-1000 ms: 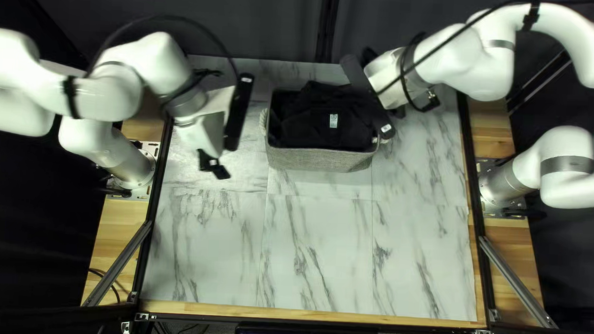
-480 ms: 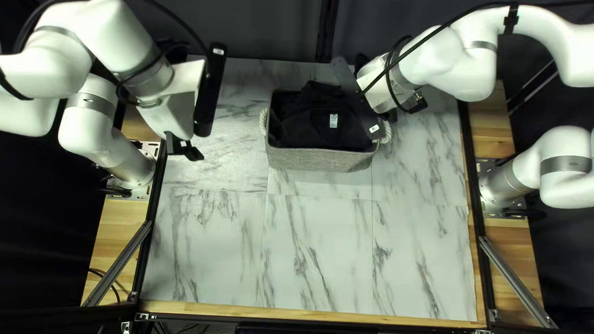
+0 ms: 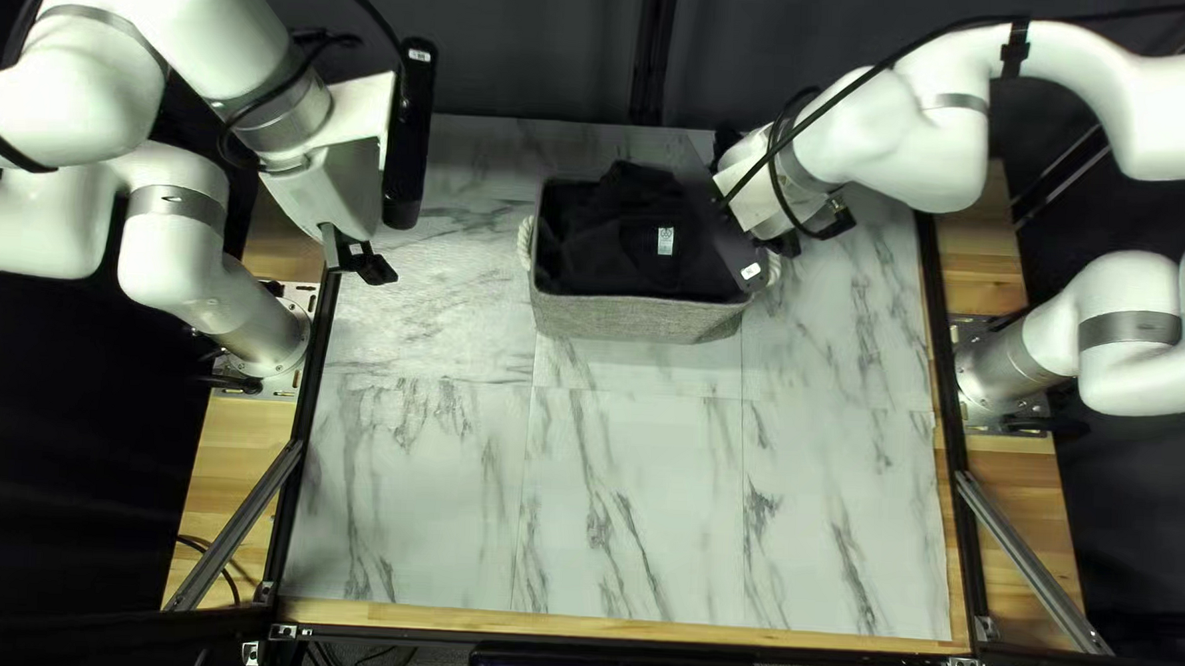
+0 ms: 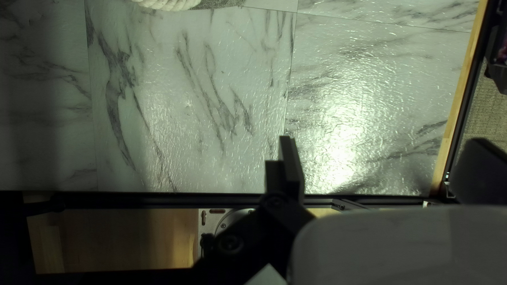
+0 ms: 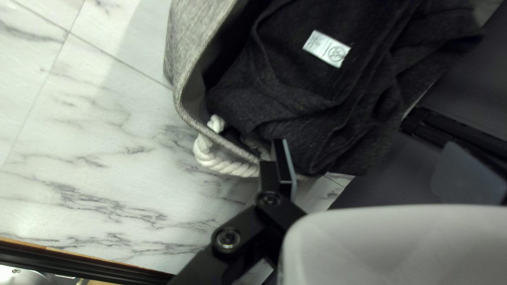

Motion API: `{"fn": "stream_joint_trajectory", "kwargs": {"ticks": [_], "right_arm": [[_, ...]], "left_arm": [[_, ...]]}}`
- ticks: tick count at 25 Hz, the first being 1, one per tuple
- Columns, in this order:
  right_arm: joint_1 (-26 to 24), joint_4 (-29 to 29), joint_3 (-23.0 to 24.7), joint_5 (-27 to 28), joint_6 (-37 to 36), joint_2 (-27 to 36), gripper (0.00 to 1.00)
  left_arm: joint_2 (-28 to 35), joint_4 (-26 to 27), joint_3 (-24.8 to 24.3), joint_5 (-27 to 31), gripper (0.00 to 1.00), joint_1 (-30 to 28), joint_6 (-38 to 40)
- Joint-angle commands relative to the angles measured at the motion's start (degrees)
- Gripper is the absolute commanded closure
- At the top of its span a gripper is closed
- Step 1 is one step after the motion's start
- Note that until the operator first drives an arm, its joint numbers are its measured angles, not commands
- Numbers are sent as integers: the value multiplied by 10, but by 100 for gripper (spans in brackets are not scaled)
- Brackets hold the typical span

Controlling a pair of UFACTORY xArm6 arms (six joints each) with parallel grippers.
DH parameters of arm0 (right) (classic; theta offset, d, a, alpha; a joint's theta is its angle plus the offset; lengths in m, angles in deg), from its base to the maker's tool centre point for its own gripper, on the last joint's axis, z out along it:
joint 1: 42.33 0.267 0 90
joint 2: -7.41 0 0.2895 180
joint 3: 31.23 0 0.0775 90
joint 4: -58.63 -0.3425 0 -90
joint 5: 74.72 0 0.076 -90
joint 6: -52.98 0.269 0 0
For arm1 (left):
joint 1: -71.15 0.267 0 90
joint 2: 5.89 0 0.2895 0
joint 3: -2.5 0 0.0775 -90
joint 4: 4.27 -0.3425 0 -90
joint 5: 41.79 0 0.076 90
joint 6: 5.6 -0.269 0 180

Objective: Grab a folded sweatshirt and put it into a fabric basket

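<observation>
Farther from the basket [image 3: 640, 322] now, the left gripper [image 3: 359, 260] hangs released, like the right gripper [image 3: 758, 205].

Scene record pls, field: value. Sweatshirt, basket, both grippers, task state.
sweatshirt: black, in basket, white label facing up
basket: grey fabric, near table's far edge, rope handle at right end in top left view
left gripper: open, empty, by table's left edge, away from basket
right gripper: open, at basket's right end, near rope handle
task state: sweatshirt in basket, neither gripper shut on it; looks placed
</observation>
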Motion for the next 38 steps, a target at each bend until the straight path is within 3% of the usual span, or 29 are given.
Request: {"fn": "stream_joint_trajectory", "kwargs": {"ticks": [1, 7, 12, 21, 32, 38], "right_arm": [[-9, 32, -24, -23, 23, -57, 0], [-38, 67, -62, -59, 28, -139, 0], [-51, 74, -75, -58, 16, -154, 0], [-27, 41, -79, -66, -6, -198, 0], [25, 65, -98, 94, -40, -24, 0], [-5, 93, -94, 82, -85, -50, 0]], "left_arm": [[0, 0, 0, 0, 0, 0, 0], [0, 0, 0, 0, 0, 0, 0], [0, 0, 0, 0, 0, 0, 0], [0, 0, 0, 0, 0, 0, 0], [0, 0, 0, 0, 0, 0, 0], [0, 0, 0, 0, 0, 0, 0]]}}
